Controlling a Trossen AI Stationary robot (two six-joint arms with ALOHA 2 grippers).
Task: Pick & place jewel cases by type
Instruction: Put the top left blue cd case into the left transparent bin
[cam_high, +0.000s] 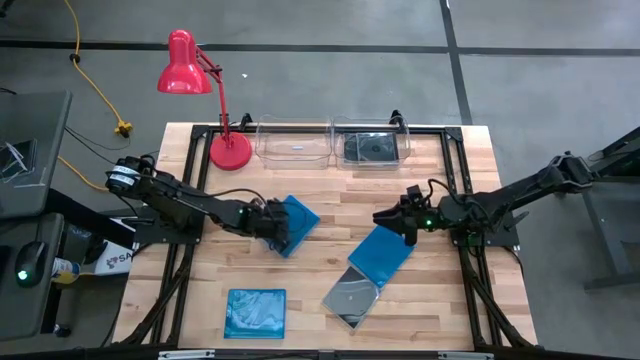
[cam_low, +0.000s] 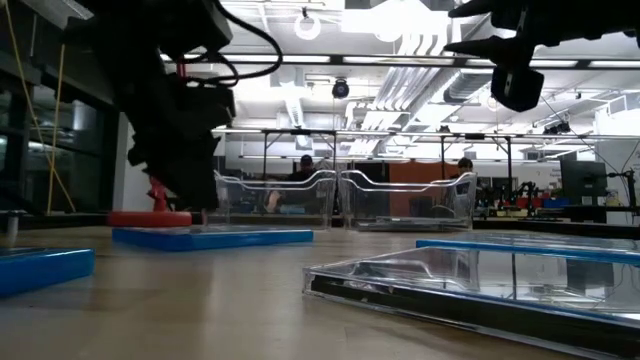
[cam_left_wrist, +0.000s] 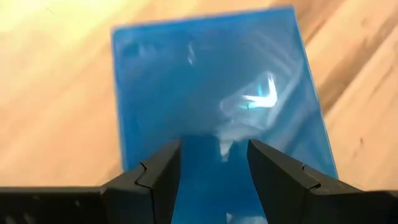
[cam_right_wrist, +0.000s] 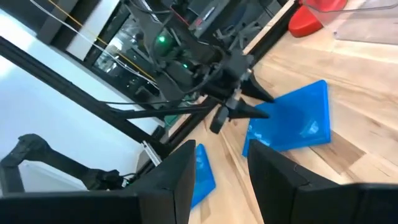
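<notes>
A blue jewel case (cam_high: 300, 217) lies flat on the table left of centre; it fills the left wrist view as the blue case (cam_left_wrist: 211, 81). My left gripper (cam_high: 279, 230) is open, low over the edge of that case toward the table's left, with its fingers (cam_left_wrist: 158, 177) spread above it. A second blue case (cam_high: 381, 255) lies right of centre and overlaps a smoky clear case (cam_high: 352, 295). A third blue case (cam_high: 255, 312) lies near the near edge. My right gripper (cam_high: 393, 220) hangs open above the second blue case, raised clear of the table. My left gripper comes slanting down from the table's left over the blue case's left edge (cam_right_wrist: 261, 121). The case lies flat on the table (cam_low: 210, 237). I cannot tell whether the fingertips touch it.
Two clear bins stand at the far edge: the left bin (cam_high: 295, 152) and the right bin (cam_high: 404, 140), which holds a dark case (cam_high: 372, 148). A red desk lamp (cam_high: 215, 100) stands at the far left corner. Bare wood lies between the cases.
</notes>
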